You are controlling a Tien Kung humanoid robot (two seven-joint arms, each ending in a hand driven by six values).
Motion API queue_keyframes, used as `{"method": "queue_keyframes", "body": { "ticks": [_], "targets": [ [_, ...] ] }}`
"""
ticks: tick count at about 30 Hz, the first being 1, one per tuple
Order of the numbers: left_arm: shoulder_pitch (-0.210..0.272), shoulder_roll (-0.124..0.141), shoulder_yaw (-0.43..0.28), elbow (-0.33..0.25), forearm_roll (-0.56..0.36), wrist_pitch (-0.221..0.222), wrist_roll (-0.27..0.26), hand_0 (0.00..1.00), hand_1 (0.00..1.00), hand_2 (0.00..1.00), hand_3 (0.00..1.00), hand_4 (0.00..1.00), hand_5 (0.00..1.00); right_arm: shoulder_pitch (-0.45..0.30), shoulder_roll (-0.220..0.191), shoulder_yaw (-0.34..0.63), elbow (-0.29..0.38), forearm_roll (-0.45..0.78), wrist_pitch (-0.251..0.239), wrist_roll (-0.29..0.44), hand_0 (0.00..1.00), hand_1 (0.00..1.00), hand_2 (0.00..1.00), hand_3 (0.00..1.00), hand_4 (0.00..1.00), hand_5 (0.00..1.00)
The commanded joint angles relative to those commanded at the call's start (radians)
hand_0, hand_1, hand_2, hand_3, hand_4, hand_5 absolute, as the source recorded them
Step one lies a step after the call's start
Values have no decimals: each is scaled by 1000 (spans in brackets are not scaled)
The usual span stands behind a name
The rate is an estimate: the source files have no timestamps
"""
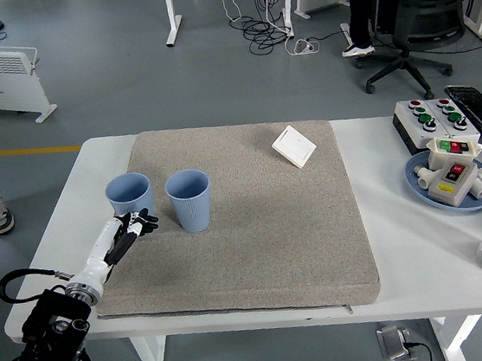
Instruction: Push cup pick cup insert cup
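**Push step in hand: left hand set against the left cup**

Two blue ribbed cups are seen standing upright on the grey mat (254, 222), which lies on the white worktop (406, 249). The left cup (129, 197) is placed at the mat's left edge; the right cup (189, 199) is set just beside it, with a narrow gap kept between them. The left hand (131, 225) is held low at the near side of the left cup, its dark fingers (144, 219) loosely extended and closed on nothing; whether the cup's base is actually touched cannot be told. The right hand is not in view.

The push is judged to be the step in hand, with picking and inserting not yet done. For the next move, a low, steady contact at the cup's base is called for, so that the cup is slid across the mat rather than tipped. A grasp around its wall is then needed before it can be lifted and lowered into the right cup.

A white switch plate (294, 146) on the far part of the mat is left untouched.
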Motion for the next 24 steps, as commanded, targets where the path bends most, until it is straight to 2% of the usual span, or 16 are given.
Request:
{"method": "queue_keyframes", "body": {
  "ticks": [9,24],
  "targets": [
    [-24,2,-6,30,10,2,-8,830,649,598,566,616,998,-2,0,-7,0,4,0,0,761,666,688,566,104,471],
    [-94,-21,-11,117,19,8,-35,835,652,597,563,620,998,6,1,-17,0,10,1,-1,760,665,687,566,104,472]
  ]
}}
